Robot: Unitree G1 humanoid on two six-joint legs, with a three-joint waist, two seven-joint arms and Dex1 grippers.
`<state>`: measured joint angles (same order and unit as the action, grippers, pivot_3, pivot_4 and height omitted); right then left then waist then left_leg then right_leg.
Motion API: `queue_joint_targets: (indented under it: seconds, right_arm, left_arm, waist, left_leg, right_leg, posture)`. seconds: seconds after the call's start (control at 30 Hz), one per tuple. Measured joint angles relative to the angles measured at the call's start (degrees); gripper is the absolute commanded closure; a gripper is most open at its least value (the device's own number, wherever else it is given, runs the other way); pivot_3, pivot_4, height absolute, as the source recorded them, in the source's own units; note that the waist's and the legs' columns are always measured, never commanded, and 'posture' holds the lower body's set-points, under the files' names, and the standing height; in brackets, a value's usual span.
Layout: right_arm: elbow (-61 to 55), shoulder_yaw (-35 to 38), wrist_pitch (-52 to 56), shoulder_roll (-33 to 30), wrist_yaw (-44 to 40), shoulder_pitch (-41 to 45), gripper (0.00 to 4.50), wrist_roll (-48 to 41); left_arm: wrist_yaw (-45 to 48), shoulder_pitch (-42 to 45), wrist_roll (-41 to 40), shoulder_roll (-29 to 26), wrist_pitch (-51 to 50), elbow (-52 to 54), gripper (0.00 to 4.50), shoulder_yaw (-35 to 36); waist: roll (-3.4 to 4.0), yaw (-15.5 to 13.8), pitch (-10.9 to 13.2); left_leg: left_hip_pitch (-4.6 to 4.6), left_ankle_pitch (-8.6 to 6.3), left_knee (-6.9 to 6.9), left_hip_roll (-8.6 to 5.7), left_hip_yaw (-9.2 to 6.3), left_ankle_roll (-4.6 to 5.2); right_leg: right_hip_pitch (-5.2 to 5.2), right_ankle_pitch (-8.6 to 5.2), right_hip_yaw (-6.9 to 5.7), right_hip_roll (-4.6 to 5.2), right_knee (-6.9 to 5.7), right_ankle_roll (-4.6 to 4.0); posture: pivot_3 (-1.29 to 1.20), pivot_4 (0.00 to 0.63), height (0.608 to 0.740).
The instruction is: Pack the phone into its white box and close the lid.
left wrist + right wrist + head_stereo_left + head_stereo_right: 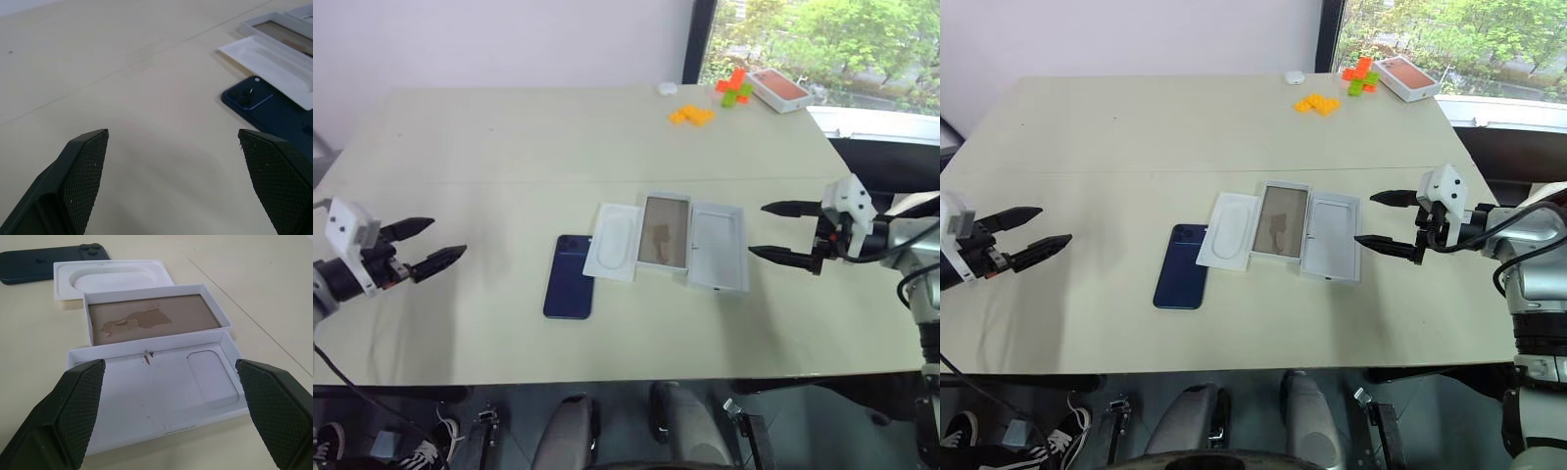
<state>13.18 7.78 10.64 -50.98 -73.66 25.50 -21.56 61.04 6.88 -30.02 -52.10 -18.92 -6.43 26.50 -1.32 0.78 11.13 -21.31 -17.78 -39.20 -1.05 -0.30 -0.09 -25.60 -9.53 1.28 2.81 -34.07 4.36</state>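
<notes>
No writing can be read anywhere. A faint line of small print runs along the outer wall of the open white tray (pixel 161 396) lying near the middle of the table, but it is too small to make out.

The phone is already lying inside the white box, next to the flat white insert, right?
Not quite. The phone is lying on the bare table, outside the white box. It is next to the flat white insert, as you said. The left eye view shows it, with the box holding nothing.
</notes>
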Motion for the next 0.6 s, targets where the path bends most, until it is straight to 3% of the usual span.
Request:
queue_joint_targets:
  seconds: [0.6]
  right_arm:
    - [2.4,1.1,-3.3,0.3,4.1,-1.8,0.00,1.1]
  left_arm:
    - [-1.0,3.1,-0.5,1.1,-2.2,0.0,0.03,-2.2]
  waist:
    - [0.00,0.0,0.0]
  left_leg:
    - [0.01,0.00,0.00,-0.01,0.01,0.00]
  right_leg:
    - [0.01,0.01,0.01,-0.01,-0.02,0.01]
  posture:
    - [0.00,0.150,0.740]
